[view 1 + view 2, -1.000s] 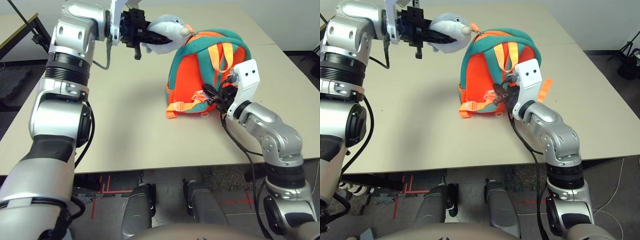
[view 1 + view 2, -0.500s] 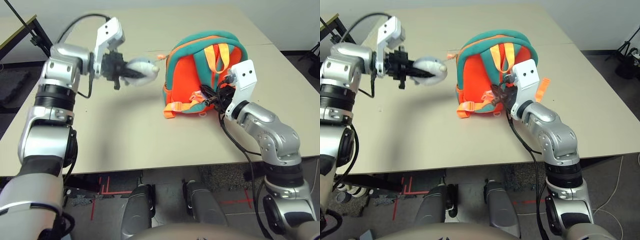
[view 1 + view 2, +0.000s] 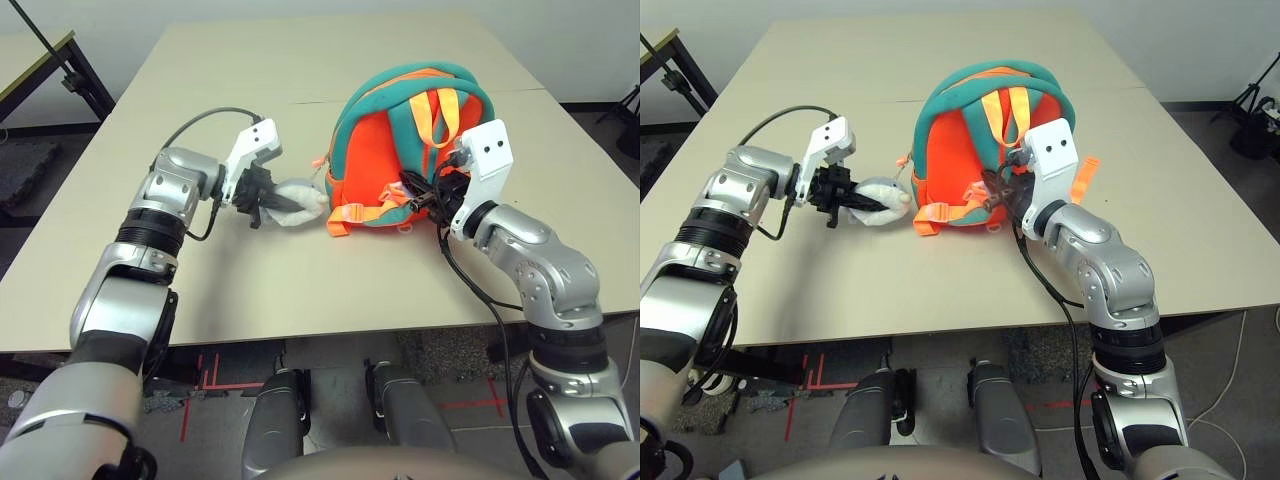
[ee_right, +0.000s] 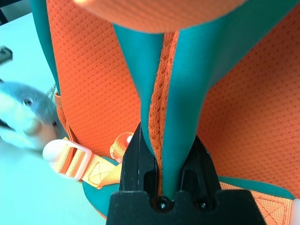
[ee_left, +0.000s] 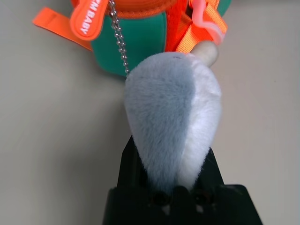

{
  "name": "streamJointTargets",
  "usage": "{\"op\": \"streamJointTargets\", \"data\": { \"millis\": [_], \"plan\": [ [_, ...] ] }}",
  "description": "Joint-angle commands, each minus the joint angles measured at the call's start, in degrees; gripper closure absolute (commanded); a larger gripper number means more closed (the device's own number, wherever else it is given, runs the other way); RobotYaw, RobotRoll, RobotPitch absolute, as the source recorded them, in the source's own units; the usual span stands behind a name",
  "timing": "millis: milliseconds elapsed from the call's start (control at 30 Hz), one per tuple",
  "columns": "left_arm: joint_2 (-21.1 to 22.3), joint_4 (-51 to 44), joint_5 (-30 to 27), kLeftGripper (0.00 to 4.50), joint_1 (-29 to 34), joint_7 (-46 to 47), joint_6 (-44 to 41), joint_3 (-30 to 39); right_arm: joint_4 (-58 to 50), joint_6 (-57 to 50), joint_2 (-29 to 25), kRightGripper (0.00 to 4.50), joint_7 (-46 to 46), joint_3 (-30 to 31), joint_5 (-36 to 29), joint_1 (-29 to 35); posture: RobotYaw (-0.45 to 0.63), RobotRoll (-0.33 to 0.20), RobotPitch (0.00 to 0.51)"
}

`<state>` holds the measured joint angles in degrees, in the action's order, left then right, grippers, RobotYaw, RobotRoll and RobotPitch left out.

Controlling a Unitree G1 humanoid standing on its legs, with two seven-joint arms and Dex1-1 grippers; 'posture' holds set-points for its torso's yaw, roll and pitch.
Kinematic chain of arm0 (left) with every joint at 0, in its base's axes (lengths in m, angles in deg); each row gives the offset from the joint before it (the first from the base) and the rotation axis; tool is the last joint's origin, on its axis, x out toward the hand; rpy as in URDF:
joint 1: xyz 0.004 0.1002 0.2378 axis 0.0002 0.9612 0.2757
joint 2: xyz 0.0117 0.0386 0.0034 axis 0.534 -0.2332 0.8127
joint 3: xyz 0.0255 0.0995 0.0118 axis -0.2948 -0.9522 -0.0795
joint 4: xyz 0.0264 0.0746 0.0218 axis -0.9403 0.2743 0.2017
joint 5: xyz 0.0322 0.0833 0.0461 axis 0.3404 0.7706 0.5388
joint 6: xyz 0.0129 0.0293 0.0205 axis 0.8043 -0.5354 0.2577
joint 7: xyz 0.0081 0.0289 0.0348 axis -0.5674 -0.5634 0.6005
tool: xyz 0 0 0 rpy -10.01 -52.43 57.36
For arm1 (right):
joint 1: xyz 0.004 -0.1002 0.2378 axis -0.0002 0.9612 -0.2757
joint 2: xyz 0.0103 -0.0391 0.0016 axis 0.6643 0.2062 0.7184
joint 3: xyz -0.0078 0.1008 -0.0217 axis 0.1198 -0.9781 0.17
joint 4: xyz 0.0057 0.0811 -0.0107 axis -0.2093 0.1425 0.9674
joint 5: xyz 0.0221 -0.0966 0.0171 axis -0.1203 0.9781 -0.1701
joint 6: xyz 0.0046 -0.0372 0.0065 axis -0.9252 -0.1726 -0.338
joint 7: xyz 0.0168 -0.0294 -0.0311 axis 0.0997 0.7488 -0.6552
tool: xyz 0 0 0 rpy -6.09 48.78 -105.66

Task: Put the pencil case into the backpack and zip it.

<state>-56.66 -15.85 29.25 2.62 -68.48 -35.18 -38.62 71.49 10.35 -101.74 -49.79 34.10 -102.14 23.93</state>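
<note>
Backpack (image 3: pixel 385 170): orange panels of woven mesh cloth with a fine dimpled texture, matt; teal trim smoother, soft-looking fabric, also matt. Straps (image 3: pixel 437 110) of flat orange webbing; buckle (image 4: pixel 70 152) of pale, slightly translucent plastic with a mild sheen. Plush toy (image 5: pixel 171 117): short fuzzy pile, grey above and white below, matt; it hangs from a metal ball chain (image 5: pixel 118 40), shiny. Orange tag (image 5: pixel 89 18) looks rubbery, smooth. Bench (image 3: pixel 250 290): beige laminate-like top, smooth, matt. Forearms (image 3: pixel 530 255) of brushed silver metal, satin sheen. Left end effector (image 5: pixel 171 159) fingers: black plastic, matt; right end effector (image 4: pixel 161 166) the same. Cables (image 3: pixel 195 125) black, glossy.
</note>
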Motion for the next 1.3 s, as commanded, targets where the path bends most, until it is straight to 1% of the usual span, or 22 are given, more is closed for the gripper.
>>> {"op": "streamJointTargets", "data": {
  "millis": [33, 167, 300, 367, 400, 433, 467, 500, 600, 633, 667, 733, 833, 867, 1033, 1133, 1233, 1300],
  "plan": [
    [-1.17, 3.46, 2.2, 4.11, 2.1, 0.96, 1.09, -1.49, 0.85, -1.37, -0.24, 4.3, 0.26, 0.72, 0.6, 0.35, -0.18, 0.0, 0.108],
    [-1.87, 5.13, 1.99, 4.11, 2.12, 2.71, 2.5, -0.34, 0.83, -1.32, -0.23, 4.3, 0.26, 0.73, 0.59, 0.27, -0.18, 0.0, 0.108],
    [-1.62, 2.77, -0.54, 4.14, 0.33, 2.42, -0.79, 2.2, 0.84, -1.64, -0.48, 4.3, -0.08, 0.68, 0.32, -0.1, -0.18, 0.0, 0.108],
    [-1.1, 0.68, -1.74, 3.38, -0.31, 1.86, -3.13, 3.49, 0.76, -1.91, -0.67, 4.3, -0.38, 0.65, 0.1, -0.26, -0.18, 0.0, 0.108],
    [-0.78, -0.59, -2.37, 3.11, -0.52, 1.45, -4.37, 4.03, 0.69, -2.05, -0.77, 4.3, -0.51, 0.61, -0.01, -0.34, -0.18, 0.0, 0.108],
    [-0.16, -2.6, -3.28, 2.62, -0.75, 0.66, -6.29, 4.61, 0.56, -2.41, -0.79, 4.3, -0.63, 0.42, -0.36, -0.51, -0.18, 0.0, 0.108],
    [0.28, -4.21, -3.91, 2.29, -0.82, 0.19, -7.79, 4.95, 0.48, -2.68, -0.83, 4.3, -0.74, 0.25, -0.62, -0.62, -0.18, 0.0, 0.108],
    [1.18, -7.18, -5.29, 1.82, -0.86, -0.26, -10.5, 5.92, 0.11, -3.68, -1.07, 3.95, -1.13, -0.07, -1.32, -0.93, -0.18, 0.0, 0.108],
    [3.28, -13.52, -7.64, 0.66, -0.15, -0.9, -15.69, 7.36, -0.73, -6.24, -1.64, 2.9, -1.98, -1.12, -3.13, -1.7, -0.17, 0.0, 0.11],
    [4.03, -15.12, -8.09, 0.23, 0.18, -0.93, -16.72, 7.58, -1.04, -7.36, -1.92, 2.45, -2.44, -1.59, -4.08, -2.0, -0.17, 0.0, 0.11],
    [4.78, -16.69, -8.62, 0.0, 0.47, -0.73, -17.71, 7.93, -1.41, -8.53, -2.31, 2.07, -2.95, -2.18, -5.08, -2.34, -0.17, 0.0, 0.111],
    [6.13, -19.41, -9.69, 0.0, 1.04, -0.39, -19.54, 8.52, -2.09, -11.05, -3.26, 1.36, -4.0, -3.66, -7.28, -3.03, -0.17, 0.0, 0.112],
    [7.54, -22.97, -11.19, 0.0, 2.0, 0.06, -22.11, 8.81, -2.92, -14.11, -5.35, 0.15, -5.55, -5.48, -10.17, -3.78, -0.17, 0.0, 0.116],
    [7.97, -24.04, -11.52, 0.0, 2.44, 0.3, -22.69, 8.84, -3.25, -15.69, -6.72, 0.03, -6.57, -6.57, -11.6, -4.01, -0.17, 0.0, 0.117],
    [9.35, -27.07, -12.9, 0.0, 4.14, 1.51, -24.69, 9.08, -4.39, -21.17, -12.98, 0.03, -9.97, -11.36, -17.35, -4.04, -0.18, 0.0, 0.12],
    [9.74, -27.69, -13.44, 0.0, 4.75, 2.22, -25.23, 9.38, -4.4, -22.82, -15.71, 0.03, -11.0, -13.42, -19.38, -3.96, -0.19, 0.0, 0.12],
    [10.26, -27.94, -14.19, 0.0, 5.72, 3.44, -25.64, 10.4, -3.25, -22.39, -19.16, 0.03, -11.64, -16.19, -19.42, -2.53, -0.19, 0.0, 0.12],
    [10.73, -27.96, -14.84, 0.0, 6.61, 4.72, -25.59, 11.64, -2.09, -21.13, -20.41, 0.03, -11.33, -17.75, -18.73, -1.24, -0.2, 0.0, 0.12]
  ]
}}
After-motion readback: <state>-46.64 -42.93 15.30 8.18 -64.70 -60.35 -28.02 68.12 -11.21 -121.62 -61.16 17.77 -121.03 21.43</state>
